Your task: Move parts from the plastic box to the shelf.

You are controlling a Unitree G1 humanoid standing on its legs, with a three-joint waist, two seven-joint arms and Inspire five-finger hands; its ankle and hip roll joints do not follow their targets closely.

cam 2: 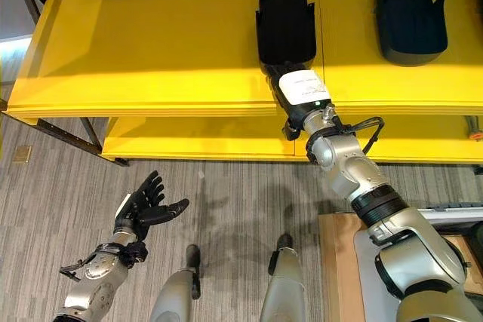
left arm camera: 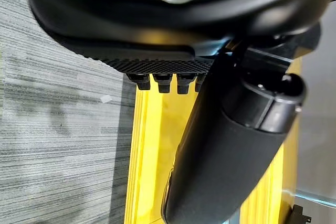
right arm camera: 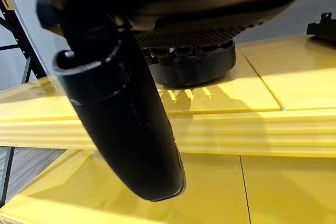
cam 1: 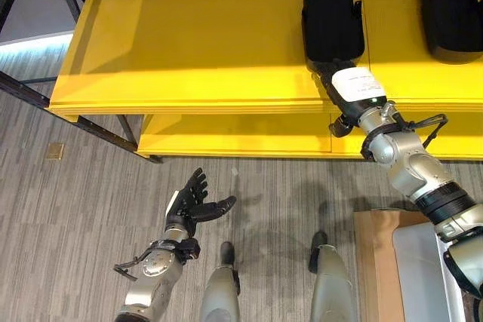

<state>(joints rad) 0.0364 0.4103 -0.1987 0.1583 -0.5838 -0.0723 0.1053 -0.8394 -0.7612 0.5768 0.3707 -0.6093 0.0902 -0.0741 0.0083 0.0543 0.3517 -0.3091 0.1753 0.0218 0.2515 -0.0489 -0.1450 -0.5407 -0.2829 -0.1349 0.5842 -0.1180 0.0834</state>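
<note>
While right robot hand [cam 2: 302, 90] touches it, part [cam 2: 285, 20] lies lengthwise across shelf [cam 2: 151, 50].

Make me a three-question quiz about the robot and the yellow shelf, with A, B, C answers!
1. Where is the right robot hand?
A. At the near end of a black part on the top shelf
B. Down by the floor
C. Inside a box

2. How many black parts lie on the top shelf?
A. One
B. Three
C. Four

3. How is the left robot hand?
A. Curled round a part
B. Open and empty
C. Pressed flat on the shelf

Answers:
1 A, because the right arm reaches up to the yellow shelf and the hand meets the nearest black part.
2 B, that part and two more black parts farther right.
3 B, its fingers are spread above the grey floor, holding nothing.
</note>
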